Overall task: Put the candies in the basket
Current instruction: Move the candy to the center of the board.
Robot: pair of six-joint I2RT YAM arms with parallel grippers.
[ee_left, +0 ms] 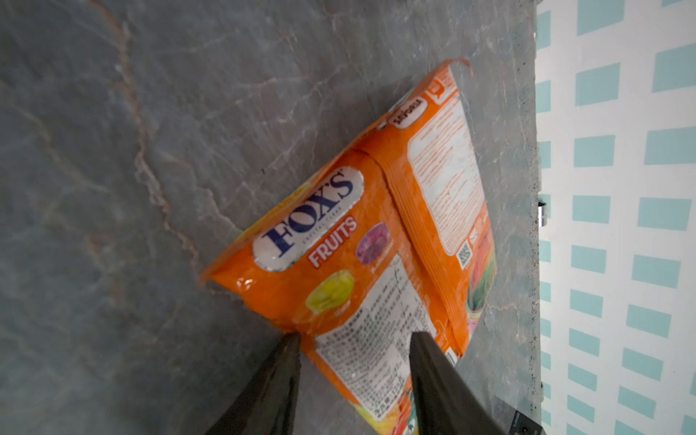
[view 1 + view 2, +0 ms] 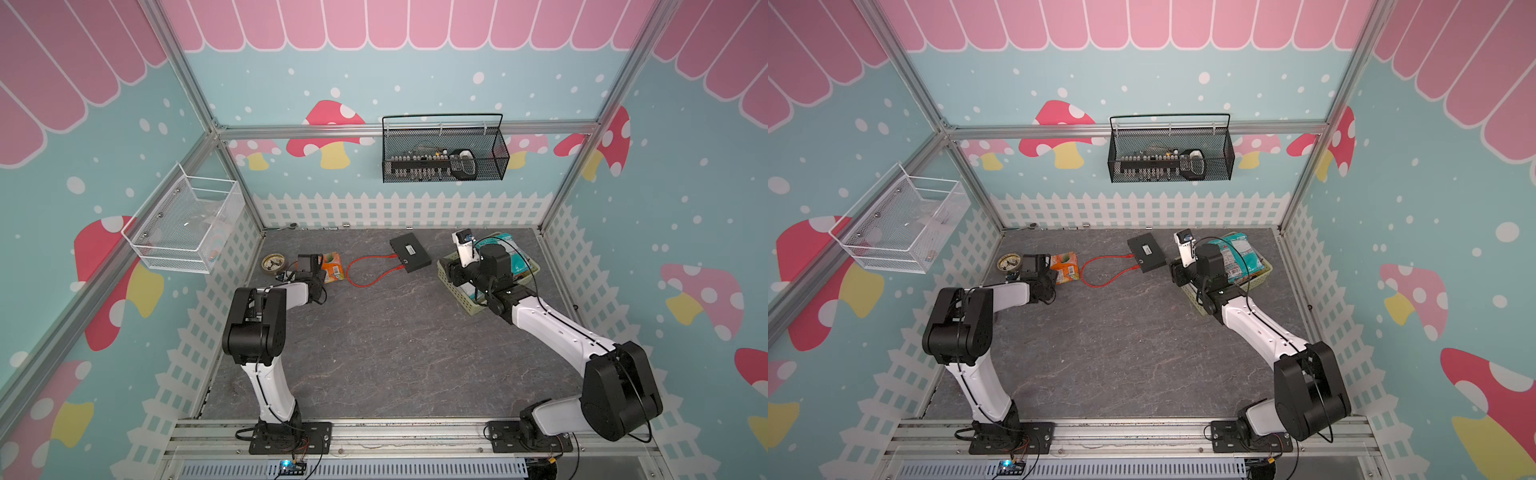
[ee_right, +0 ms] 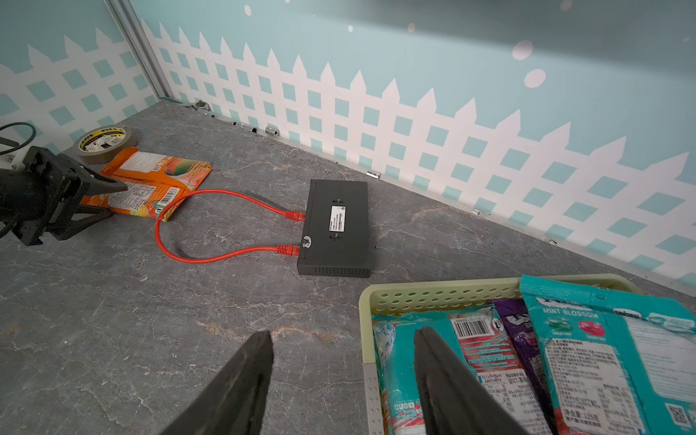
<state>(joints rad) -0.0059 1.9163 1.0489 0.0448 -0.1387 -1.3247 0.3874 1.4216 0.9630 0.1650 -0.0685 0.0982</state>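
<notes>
Found the orange bag flat on the counter toward its far left, printed "FOX'S FRUITS", well apart from the basket. Caught the left hand low at the bag's near end, released, fingers spread: one fingertip touching a corner of the bag, the other over its white label. Could not tell about any pressure on the film. Noted a tape roll just beside the bag on the wall side. Noted also a red cable looping from just beside the bag across to a black box, both plugs seated in the box's side.

Found the basket at the far right of the counter, near the box but apart from it. Caught the right hand above the basket's box-side rim, released as well, nothing between the fingers: one fingertip over bare counter, the other over a teal bag inside. Made out more candies lying flat and overlapping in the basket: a second teal bag marked "MINT BLOSSOM" and a purple bag wedged between the two. Could not count the rest under the arm. Noted a black wire basket hung on the back wall and a white wire basket on the left wall, both off the counter.
</notes>
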